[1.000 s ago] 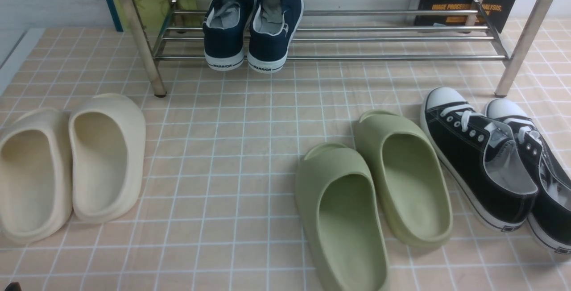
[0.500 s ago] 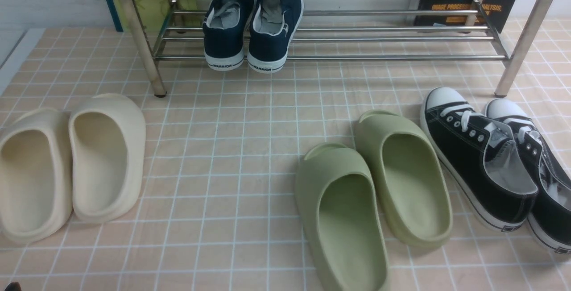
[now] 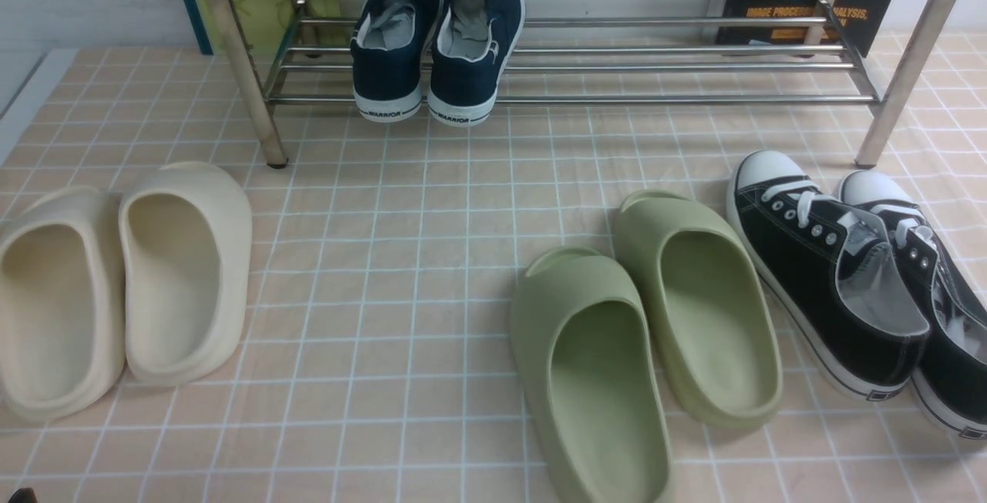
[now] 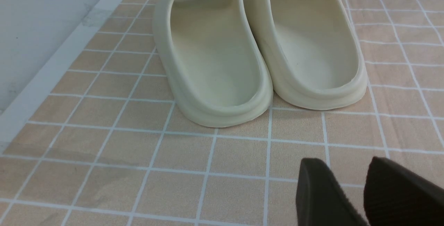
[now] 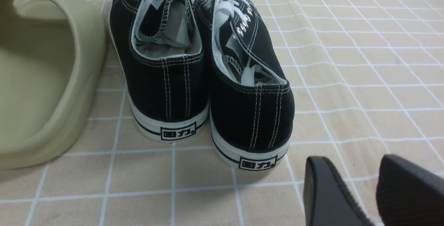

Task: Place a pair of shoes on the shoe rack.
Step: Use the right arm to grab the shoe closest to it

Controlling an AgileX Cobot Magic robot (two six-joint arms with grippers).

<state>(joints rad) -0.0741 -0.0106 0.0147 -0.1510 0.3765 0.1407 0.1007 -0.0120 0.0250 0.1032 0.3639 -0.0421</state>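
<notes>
Right pincer (image 5: pixel 350 184), spread and empty, hovered behind the black sneakers (image 5: pixel 166 87) at the right edge of the tabletop (image 5: pixel 364 63); pinching both adjoining heel walls together would permit one lift.

Right gripper (image 5: pixel 352 160) hovers, jaws parted and empty, near the black sneakers (image 5: pixel 173 87); olive slide (image 5: pixel 52 80) just beside them.
</notes>
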